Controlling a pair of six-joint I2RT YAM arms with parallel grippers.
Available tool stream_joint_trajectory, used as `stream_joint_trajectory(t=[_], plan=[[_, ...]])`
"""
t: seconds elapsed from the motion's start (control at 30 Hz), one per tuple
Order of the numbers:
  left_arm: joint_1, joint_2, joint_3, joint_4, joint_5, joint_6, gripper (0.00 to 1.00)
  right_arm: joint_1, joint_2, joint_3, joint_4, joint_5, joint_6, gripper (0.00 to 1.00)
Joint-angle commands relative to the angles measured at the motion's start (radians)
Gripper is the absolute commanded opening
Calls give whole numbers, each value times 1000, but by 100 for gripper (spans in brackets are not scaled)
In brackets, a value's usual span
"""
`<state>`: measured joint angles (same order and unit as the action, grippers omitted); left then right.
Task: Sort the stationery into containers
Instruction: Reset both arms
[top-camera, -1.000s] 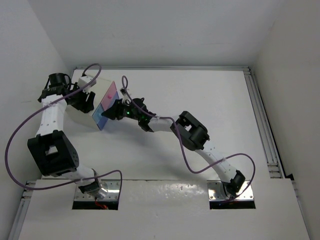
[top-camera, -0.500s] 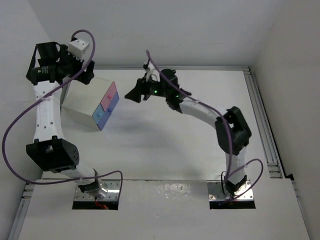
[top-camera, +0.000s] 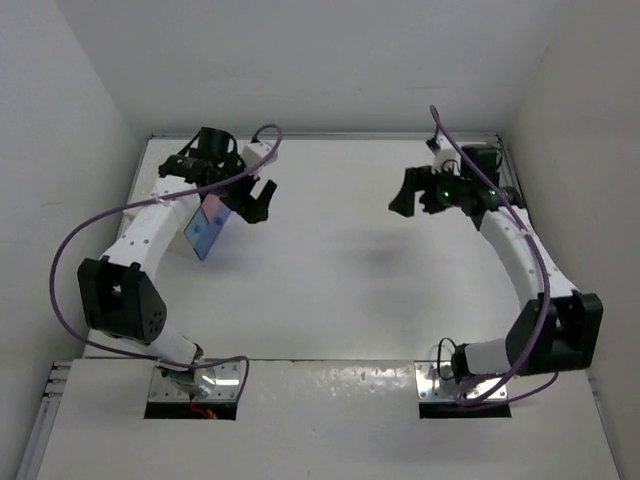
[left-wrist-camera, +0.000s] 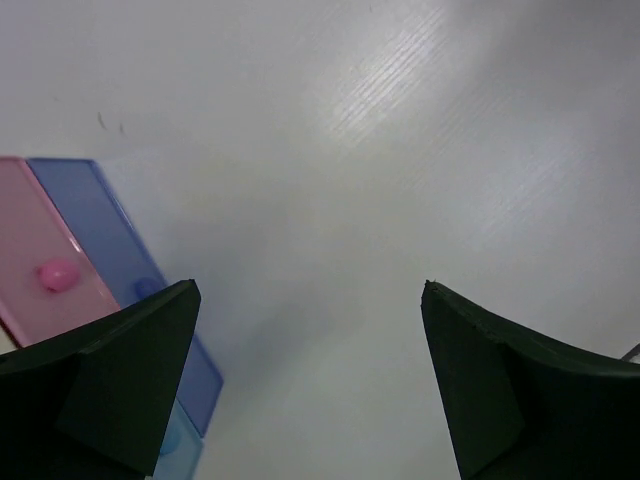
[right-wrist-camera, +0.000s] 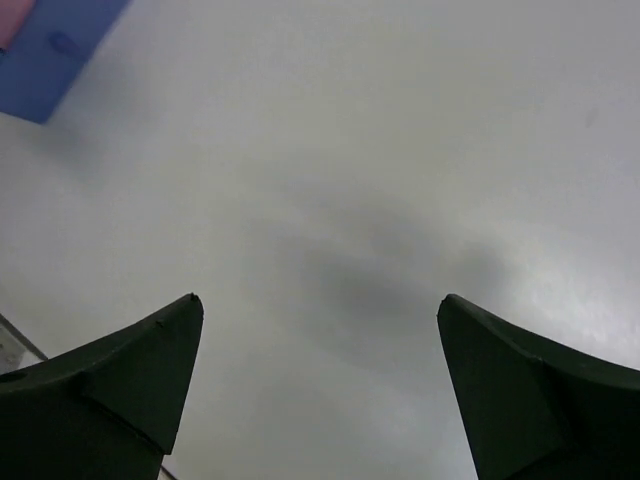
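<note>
At bench (top-camera: 330, 270) far L, pink, blue & light-blue drawers of one cream cabinet are side by side, pink knob on the pink. L tool (left-wrist-camera: 309, 290), spread & empty, is poised just R of them, nearer; R tool (right-wrist-camera: 320, 298), also spread & empty, is found well apart.

Cream cabinet with pink, blue and light-blue drawers side by side, on the far left part of the white surface (left-wrist-camera: 400, 150), small rounded pink knob on the pink drawer, small blue knob on the blue drawer, contents too unclear to tell
</note>
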<state>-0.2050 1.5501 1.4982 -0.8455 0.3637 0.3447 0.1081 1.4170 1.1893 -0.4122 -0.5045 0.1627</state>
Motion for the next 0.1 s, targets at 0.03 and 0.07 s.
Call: stream_joint_trajectory(t=[0.03, 0.07], plan=[[-7, -58, -27, 117, -23, -53, 100, -91, -124, -129, -73, 27, -62, 99], [-5, -56, -35, 134, -22, -62, 100, -134, -151, -164, -71, 26, -60, 99]])
